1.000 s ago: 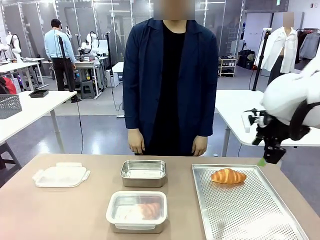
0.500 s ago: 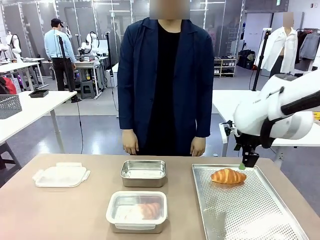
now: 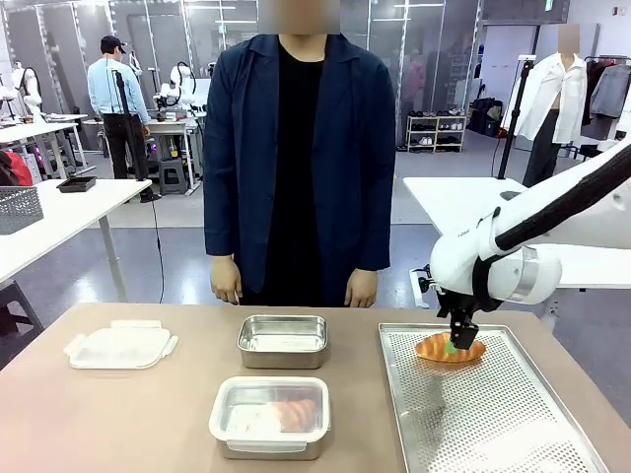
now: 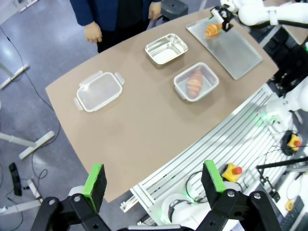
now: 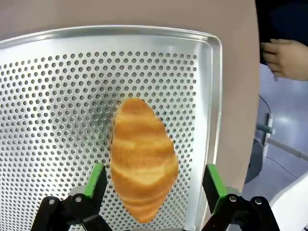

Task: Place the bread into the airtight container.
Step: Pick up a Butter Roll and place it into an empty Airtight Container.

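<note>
While the right tool (image 3: 455, 344) hangs low over the croissant (image 3: 450, 350) at the right of the front view, its jaws stand fully spread and hold nothing. From that arm's wrist camera we see the croissant (image 5: 143, 159) lying between the two green pads (image 5: 96, 180) with bare tray showing on either side of it, so the pads look clear of the crust, though we cannot tell whether the fingertips touch the metal below. That bread lies at the far end of the perforated metal tray (image 3: 493, 414), which takes up the lower right of the front picture on the brown counter (image 3: 118, 424). Near the bottom centre sits a steel container (image 3: 269, 416) with another browned piece of bread inside, and just beyond it an open steel container (image 3: 283, 342). At the left of the counter, well apart from both, lies a clear lid (image 3: 120, 345) with clips. A person in a dark blue jacket stands at the far edge, both hands (image 3: 226, 286) hanging just beyond the counter. Seen from the left wrist camera, the left tool (image 4: 153, 179) is high above the counter's near edge, its jaws wide apart and empty, with the tray (image 4: 236, 48) in the upper right of that frame.
</note>
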Action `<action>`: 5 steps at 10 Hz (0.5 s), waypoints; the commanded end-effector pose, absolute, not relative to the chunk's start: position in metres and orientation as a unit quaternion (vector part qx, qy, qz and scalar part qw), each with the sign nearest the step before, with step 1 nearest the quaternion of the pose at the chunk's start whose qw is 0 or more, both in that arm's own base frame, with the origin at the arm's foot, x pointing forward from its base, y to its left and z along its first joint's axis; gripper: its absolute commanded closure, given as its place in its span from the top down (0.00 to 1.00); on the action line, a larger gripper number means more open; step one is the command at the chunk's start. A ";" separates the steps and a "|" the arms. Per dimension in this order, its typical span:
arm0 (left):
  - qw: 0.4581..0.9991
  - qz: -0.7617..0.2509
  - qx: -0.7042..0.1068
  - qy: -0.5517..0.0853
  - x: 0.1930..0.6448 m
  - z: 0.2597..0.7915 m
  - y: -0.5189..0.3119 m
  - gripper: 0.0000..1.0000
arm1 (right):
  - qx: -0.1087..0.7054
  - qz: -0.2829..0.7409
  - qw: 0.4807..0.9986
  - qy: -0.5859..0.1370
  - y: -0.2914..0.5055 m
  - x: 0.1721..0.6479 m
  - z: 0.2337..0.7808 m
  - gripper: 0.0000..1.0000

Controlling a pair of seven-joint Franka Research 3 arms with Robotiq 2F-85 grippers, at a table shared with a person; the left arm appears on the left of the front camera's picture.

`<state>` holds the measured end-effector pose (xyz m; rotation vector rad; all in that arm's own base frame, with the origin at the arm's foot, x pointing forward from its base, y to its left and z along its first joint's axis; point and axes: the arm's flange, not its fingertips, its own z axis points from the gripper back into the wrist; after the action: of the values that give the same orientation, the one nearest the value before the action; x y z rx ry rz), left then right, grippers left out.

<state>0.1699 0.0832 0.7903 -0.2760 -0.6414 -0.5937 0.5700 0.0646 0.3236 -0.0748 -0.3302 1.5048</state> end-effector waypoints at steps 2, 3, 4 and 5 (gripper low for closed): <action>0.896 -0.287 -0.135 -0.311 0.170 0.794 0.082 1.00 | -0.021 0.672 0.730 -0.123 0.055 0.589 0.319 1.00; 0.896 -0.287 -0.135 -0.311 0.170 0.794 0.082 1.00 | -0.024 0.664 0.739 -0.111 0.053 0.594 0.312 1.00; 0.896 -0.287 -0.135 -0.311 0.170 0.794 0.082 1.00 | -0.007 0.659 0.745 -0.102 0.052 0.597 0.306 1.00; 0.896 -0.287 -0.135 -0.311 0.170 0.794 0.082 1.00 | -0.007 0.661 0.744 -0.096 0.053 0.598 0.302 1.00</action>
<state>0.1699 0.0832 0.7903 -0.2761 -0.6413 -0.5937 0.5898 0.0472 0.3034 -0.0241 -0.2441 1.4697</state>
